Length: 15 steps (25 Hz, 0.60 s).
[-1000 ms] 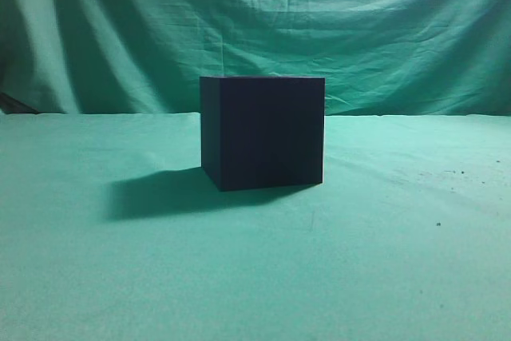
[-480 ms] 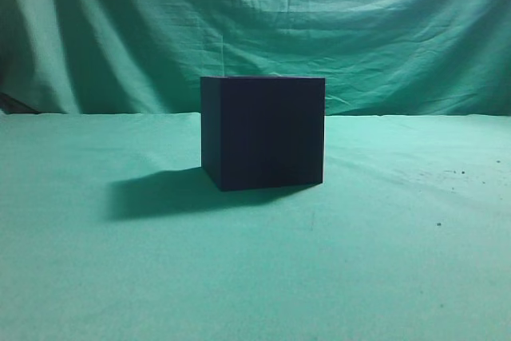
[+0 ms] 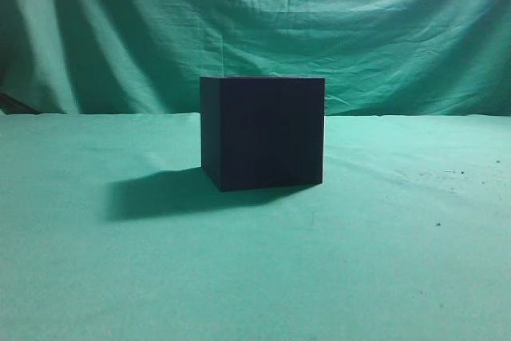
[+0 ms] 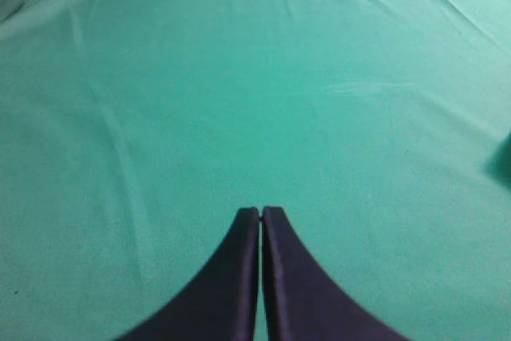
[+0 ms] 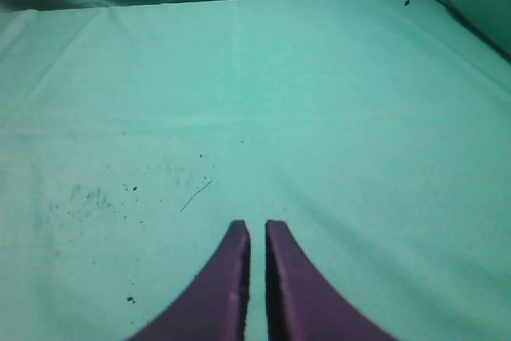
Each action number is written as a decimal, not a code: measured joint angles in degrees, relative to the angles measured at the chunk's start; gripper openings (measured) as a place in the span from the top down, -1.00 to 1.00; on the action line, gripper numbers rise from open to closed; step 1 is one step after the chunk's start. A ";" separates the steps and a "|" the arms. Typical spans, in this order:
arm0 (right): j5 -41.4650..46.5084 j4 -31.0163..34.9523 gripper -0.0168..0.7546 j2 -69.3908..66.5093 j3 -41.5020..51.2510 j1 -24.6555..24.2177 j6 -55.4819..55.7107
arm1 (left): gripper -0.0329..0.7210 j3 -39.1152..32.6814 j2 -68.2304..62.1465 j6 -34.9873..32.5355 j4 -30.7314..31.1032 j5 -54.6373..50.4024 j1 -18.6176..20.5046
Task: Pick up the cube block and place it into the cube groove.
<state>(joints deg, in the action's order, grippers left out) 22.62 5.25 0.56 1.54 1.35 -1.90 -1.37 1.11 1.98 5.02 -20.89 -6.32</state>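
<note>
The cube groove (image 3: 263,133), a large, very dark navy-purple box with plain matte sides, stands in the middle of the green cloth in the exterior view. The smaller purple cube block shows in no view. Neither arm appears in the exterior view. In the left wrist view my left gripper (image 4: 261,212) is shut and empty, its dark fingers touching over bare cloth. In the right wrist view my right gripper (image 5: 253,225) is shut and empty, with only a thin slit between its fingers, over bare cloth.
Green cloth (image 3: 383,261) covers the table and hangs as a backdrop (image 3: 359,29) behind it. The box casts a shadow (image 3: 156,193) to its left. Dark specks (image 5: 96,197) mark the cloth in the right wrist view. A dark patch (image 4: 503,161) sits at the left wrist view's right edge.
</note>
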 joint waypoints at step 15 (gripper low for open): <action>0.09 0.52 0.83 0.00 0.00 0.00 0.00 | 0.91 0.00 0.00 0.00 0.00 0.00 0.00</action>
<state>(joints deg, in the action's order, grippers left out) 22.70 5.77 0.56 1.54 1.35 -1.90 -1.37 1.11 1.98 5.02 -20.89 -6.32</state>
